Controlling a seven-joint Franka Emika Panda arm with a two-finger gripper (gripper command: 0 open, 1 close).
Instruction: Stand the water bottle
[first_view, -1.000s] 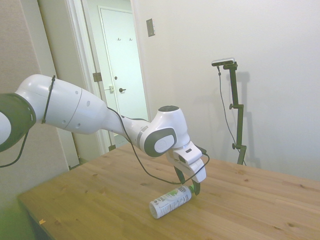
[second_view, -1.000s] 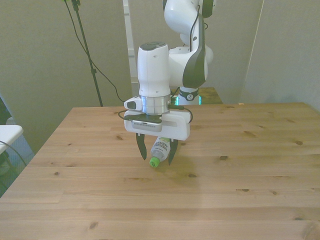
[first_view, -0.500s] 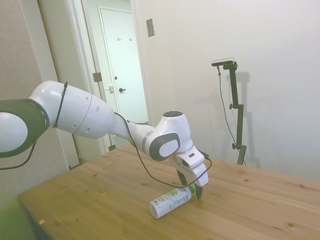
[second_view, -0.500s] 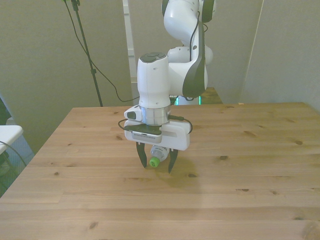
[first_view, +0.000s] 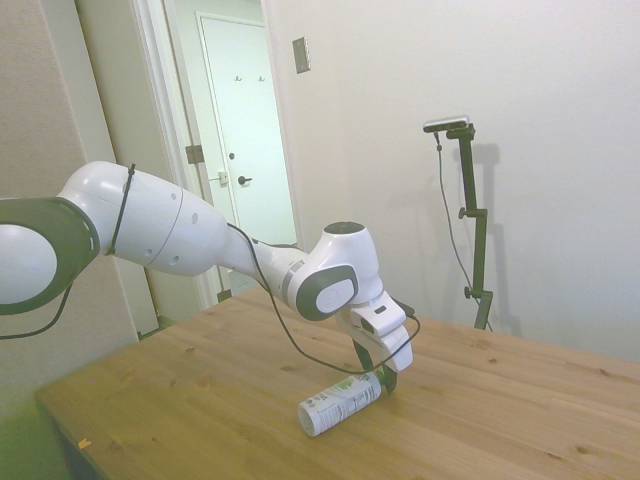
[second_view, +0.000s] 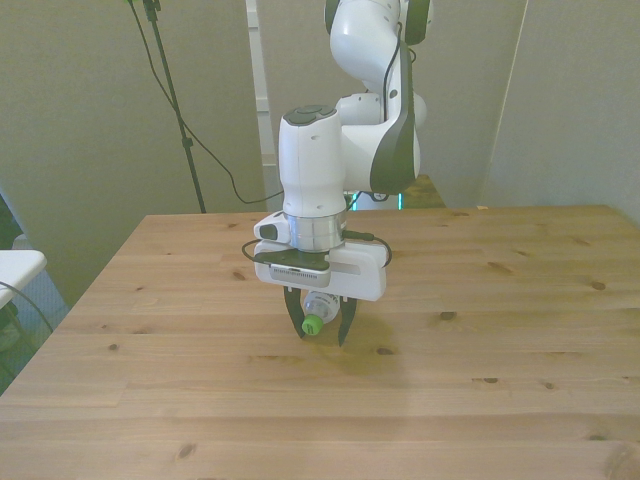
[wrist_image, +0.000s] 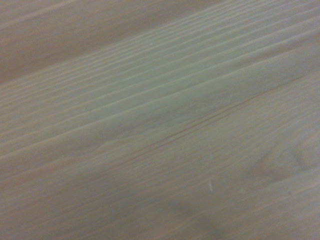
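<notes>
you see the water bottle (first_view: 342, 401) lying flat on the table (second_view: 480, 400), cap under the gripper (second_view: 320, 334). since half a second ago the fingers have narrowed onto the cap (contact unclear); grasp looks imminent.

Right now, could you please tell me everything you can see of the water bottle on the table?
The water bottle is a small slim plastic bottle with a green screw cap and a white label bearing green and black print. It lies on its side on the wooden table, not yet stood up, its base toward the side view's left and its cap under the tool. The tool's fingers stand one on each side of the cap end; whether they touch it cannot be told. The wrist view shows only wood.
</notes>
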